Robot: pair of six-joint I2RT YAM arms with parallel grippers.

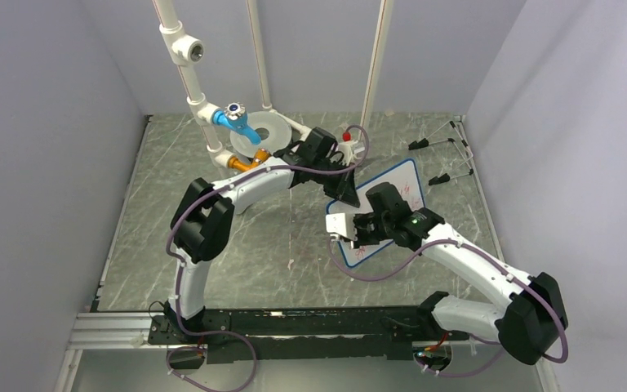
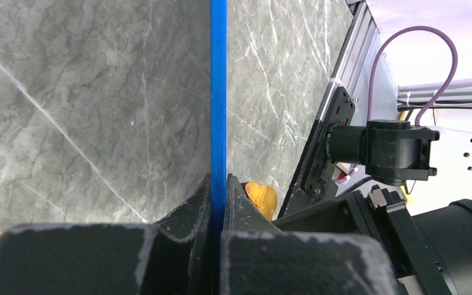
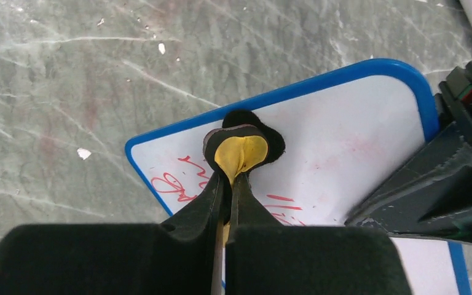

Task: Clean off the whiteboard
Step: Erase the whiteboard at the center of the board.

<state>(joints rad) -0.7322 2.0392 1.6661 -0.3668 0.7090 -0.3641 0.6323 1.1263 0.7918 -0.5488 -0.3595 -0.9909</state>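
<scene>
Grey marble-patterned tabletop (image 1: 246, 234), enclosed by pale walls (image 1: 41, 122). Pipework with a blue valve (image 1: 235, 118) stands at the far side and is not involved.

Item under task: the whiteboard (image 1: 402, 181) sits right of centre, between the two arms, turned on a diagonal. It does not lie flat but is raised along the side held by the left gripper.

Left gripper (image 2: 218, 189): jaws closed tight on the board's blue rim (image 2: 219, 92), which shows edge-on in the wrist view. It serves as a clamp.

Right gripper (image 3: 228, 181): jaws closed on a small yellow-and-black eraser pad (image 3: 241, 147). The pad's dark face meets the board near its upper edge (contact looks likely; pressure cannot be confirmed).

Condition of the face: red handwriting (image 3: 175, 183) at the lower left corner, short red strokes (image 3: 286, 203) beside the fingers, faint pink smears to the right.

Judgement: wiping is in hand and partly done.

Recommendations:
- Press the pad flat and draw it in overlapping passes toward the red lettering.
- End each stroke inside the rim so the pad does not catch.
- Hold the left clamp firm; any slip would let the board swing under the wiping load.
- Steer the right arm clear of the left fingers (image 3: 430, 184), which stand just beside the work area.
- Give the pink haze a second pass.
</scene>
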